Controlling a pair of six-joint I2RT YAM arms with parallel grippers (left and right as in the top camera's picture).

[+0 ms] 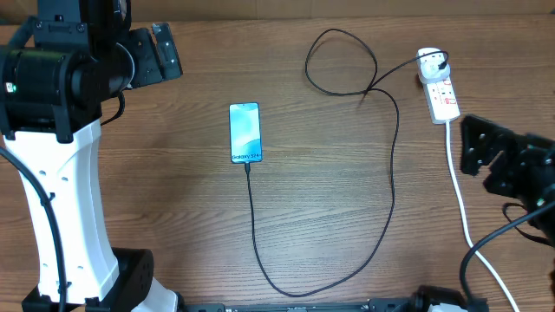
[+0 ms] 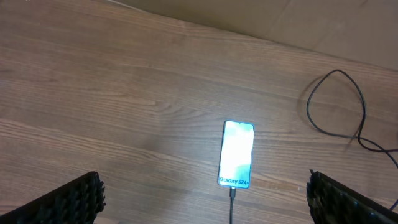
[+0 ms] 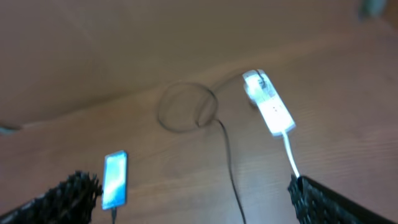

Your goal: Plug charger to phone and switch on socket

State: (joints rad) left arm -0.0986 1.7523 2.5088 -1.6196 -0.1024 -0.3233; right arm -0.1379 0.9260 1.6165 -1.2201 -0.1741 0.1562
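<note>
The phone (image 1: 244,133) lies flat mid-table with its screen lit, also seen in the left wrist view (image 2: 237,154) and the right wrist view (image 3: 115,179). The charger (image 1: 393,165) is a thin black cable; its tip sits in the phone's near edge (image 2: 232,194). It sweeps round the front, loops at the back, and its white plug sits in the socket (image 1: 440,90). The socket is a white strip at the back right (image 3: 268,104). My left gripper (image 1: 159,52) hovers open at the back left (image 2: 205,205). My right gripper (image 1: 479,147) is open, just right of the socket's lead (image 3: 199,202).
The socket's thick white lead (image 1: 460,195) runs toward the front right edge, passing close by my right arm. The charger's loop (image 1: 340,61) lies on the wooden table (image 1: 173,191) at the back. The left arm's white base (image 1: 65,217) stands at the left.
</note>
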